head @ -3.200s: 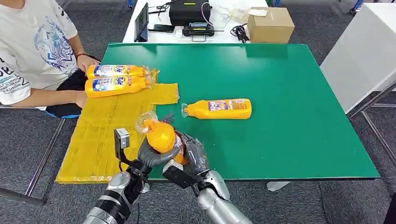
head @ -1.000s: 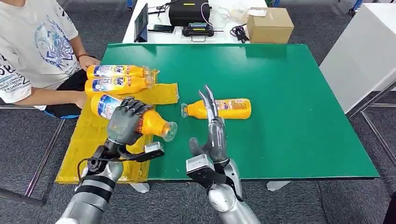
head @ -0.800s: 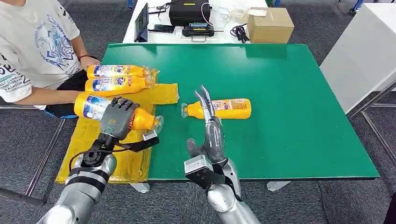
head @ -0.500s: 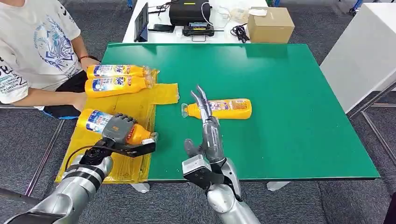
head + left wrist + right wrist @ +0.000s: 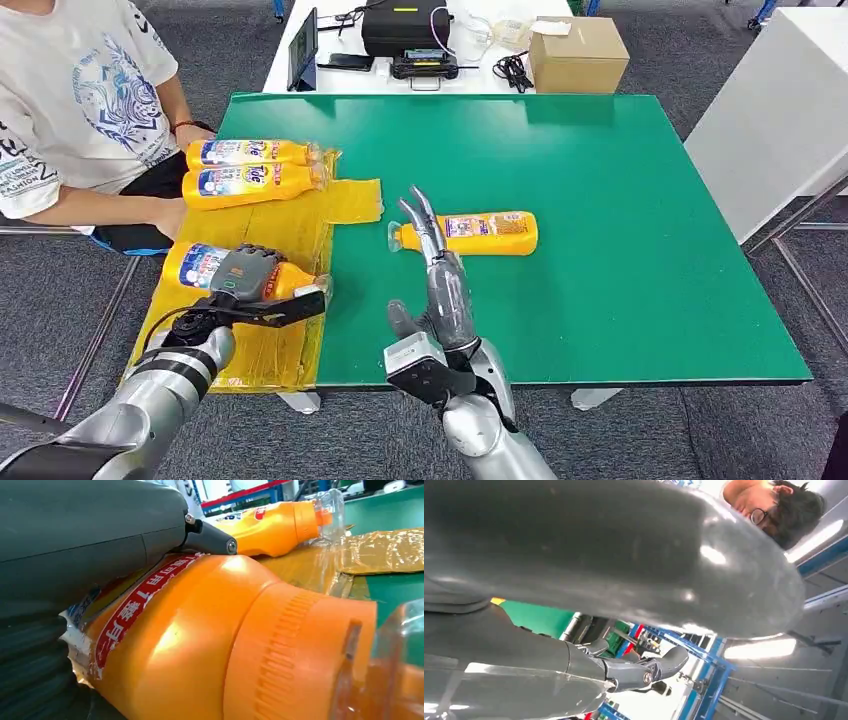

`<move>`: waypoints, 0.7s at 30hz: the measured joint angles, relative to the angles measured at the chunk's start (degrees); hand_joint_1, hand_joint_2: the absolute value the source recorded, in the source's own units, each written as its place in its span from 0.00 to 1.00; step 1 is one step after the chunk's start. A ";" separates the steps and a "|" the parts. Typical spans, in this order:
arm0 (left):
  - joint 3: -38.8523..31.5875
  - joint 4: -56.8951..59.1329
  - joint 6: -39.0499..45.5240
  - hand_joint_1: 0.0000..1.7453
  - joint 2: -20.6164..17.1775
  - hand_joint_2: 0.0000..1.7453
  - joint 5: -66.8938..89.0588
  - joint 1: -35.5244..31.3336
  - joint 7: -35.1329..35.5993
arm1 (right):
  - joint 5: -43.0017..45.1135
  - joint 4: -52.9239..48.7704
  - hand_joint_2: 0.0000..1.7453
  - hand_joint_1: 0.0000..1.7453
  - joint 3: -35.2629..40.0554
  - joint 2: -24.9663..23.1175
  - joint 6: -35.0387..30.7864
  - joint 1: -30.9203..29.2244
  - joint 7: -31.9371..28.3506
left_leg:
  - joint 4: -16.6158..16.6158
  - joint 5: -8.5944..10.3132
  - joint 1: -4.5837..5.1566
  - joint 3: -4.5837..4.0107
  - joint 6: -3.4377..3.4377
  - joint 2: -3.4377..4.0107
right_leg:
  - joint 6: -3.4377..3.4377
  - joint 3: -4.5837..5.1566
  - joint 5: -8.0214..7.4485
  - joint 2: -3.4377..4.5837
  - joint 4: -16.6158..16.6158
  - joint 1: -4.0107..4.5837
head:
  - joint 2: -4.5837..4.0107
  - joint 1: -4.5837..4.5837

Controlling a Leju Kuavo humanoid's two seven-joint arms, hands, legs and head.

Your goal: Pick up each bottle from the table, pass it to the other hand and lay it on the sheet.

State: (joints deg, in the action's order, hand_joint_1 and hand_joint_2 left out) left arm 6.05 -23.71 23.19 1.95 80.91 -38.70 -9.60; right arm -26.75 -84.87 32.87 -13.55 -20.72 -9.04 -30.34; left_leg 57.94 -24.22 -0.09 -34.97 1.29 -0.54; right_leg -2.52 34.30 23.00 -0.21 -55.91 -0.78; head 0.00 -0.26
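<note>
My left hand (image 5: 243,272) grips an orange bottle (image 5: 200,264) lying on its side low on the yellow sheet (image 5: 250,232), clear cap toward the green table. The left wrist view shows that bottle (image 5: 200,645) close up under my fingers (image 5: 207,537). Two more orange bottles (image 5: 250,152) (image 5: 252,183) lie side by side at the sheet's far end. Another orange bottle (image 5: 470,233) lies on the green table (image 5: 620,200). My right hand (image 5: 440,280) stands open and upright near the table's front edge, fingertips high above the table and past that bottle's neck in view, holding nothing.
A person in a white T-shirt (image 5: 80,100) sits at the left, a hand beside the sheet. Behind the green table, a white table carries a cardboard box (image 5: 578,52), a black device (image 5: 405,25) and cables. A white cabinet (image 5: 770,110) stands at the right.
My left hand took the bottle from the right, swung it left and lowered it onto the sheet. My right hand let go, opened and drifted slightly left.
</note>
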 measured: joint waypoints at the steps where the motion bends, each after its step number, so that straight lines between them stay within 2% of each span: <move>1: 0.00 0.00 0.00 0.00 0.00 1.00 0.00 0.00 0.00 | 0.00 0.00 0.00 0.00 0.00 0.00 0.00 0.00 0.00 | 0.00 0.00 0.00 0.00 0.00 0.00 | 0.00 0.00 0.00 0.00 0.00 0.00 | 0.00 0.00; 3: -0.02 0.02 -0.07 0.00 0.00 1.00 -0.11 0.00 -0.07 | 0.00 0.00 0.00 0.00 0.00 0.00 0.00 0.00 0.00 | 0.00 0.00 0.00 0.00 0.00 0.00 | 0.00 0.00 0.00 0.00 0.00 0.00 | 0.00 0.00; 4: -0.02 0.02 -0.07 0.00 0.00 0.00 -0.11 -0.01 -0.07 | 0.00 0.00 0.00 0.00 0.00 0.00 0.00 0.00 0.00 | 0.00 0.00 0.00 0.00 0.00 0.00 | 0.00 0.00 0.00 0.00 0.00 0.00 | 0.00 0.00; 6: -1.05 0.07 -2.39 0.00 0.11 0.00 -3.88 -0.13 -2.48 | -0.13 0.09 0.00 0.00 0.11 0.00 0.22 0.01 0.02 | 0.00 0.00 0.00 0.00 0.00 0.00 | 0.00 -0.01 0.00 0.00 0.00 -0.01 | 0.00 0.00; 7: -5.47 0.07 -11.94 0.00 0.61 0.00 -15.55 -0.23 -9.03 | -0.11 0.44 0.00 0.00 0.17 0.00 0.63 -0.02 0.20 | 0.00 0.00 0.01 0.02 0.00 -0.10 | 0.00 -0.06 0.02 -0.03 0.01 -0.02 | 0.00 0.00; 9: -8.17 0.07 -16.54 0.00 1.02 0.00 -20.26 -0.29 -11.52 | 0.59 1.07 0.00 0.00 0.28 -0.02 1.31 -0.09 0.22 | -0.01 -0.01 0.02 0.11 0.01 -0.22 | 0.01 -0.20 0.04 -0.07 0.02 -0.03 | 0.00 -0.02; 21: -10.53 0.07 -22.91 0.00 1.77 0.00 -23.93 -0.40 -13.27 | 2.10 3.69 0.00 0.00 0.28 -0.02 3.06 -1.08 0.15 | -0.04 0.02 0.01 0.46 -0.02 -0.20 | 0.01 -0.53 0.04 -0.05 0.01 -0.01 | 0.00 0.00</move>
State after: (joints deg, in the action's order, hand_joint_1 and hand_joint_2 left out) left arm -4.48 -23.65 0.28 3.72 56.98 -39.10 -22.86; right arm -24.65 -81.18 33.16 -13.57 -17.66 -10.12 -30.18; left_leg 57.91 -24.20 -0.08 -34.51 1.27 -0.74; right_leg -2.51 33.77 23.03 -0.26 -55.89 -0.79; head 0.00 -0.26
